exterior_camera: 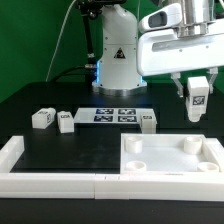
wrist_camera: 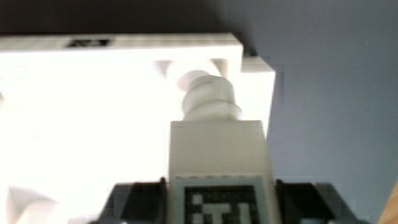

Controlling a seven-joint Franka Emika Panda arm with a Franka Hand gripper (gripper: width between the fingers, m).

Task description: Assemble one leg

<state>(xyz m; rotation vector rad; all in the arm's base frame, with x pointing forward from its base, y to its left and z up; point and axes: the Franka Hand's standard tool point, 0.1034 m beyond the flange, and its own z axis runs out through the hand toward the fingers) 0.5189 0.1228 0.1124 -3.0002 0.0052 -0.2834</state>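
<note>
My gripper (exterior_camera: 197,103) is shut on a leg (exterior_camera: 197,95), a small white peg with a black-and-white tag, held in the air above the far right corner of the large white square panel (exterior_camera: 170,160). In the wrist view the leg (wrist_camera: 217,135) runs from between my black fingers (wrist_camera: 139,200) out to its threaded tip, which hangs over the panel (wrist_camera: 89,110) near a corner socket. Three more legs lie on the table: two at the exterior view's left (exterior_camera: 42,119) (exterior_camera: 66,121) and one (exterior_camera: 148,123) behind the panel.
The marker board (exterior_camera: 113,114) lies flat in front of the robot base (exterior_camera: 117,62). A long white wall (exterior_camera: 50,178) frames the front and left of the black mat.
</note>
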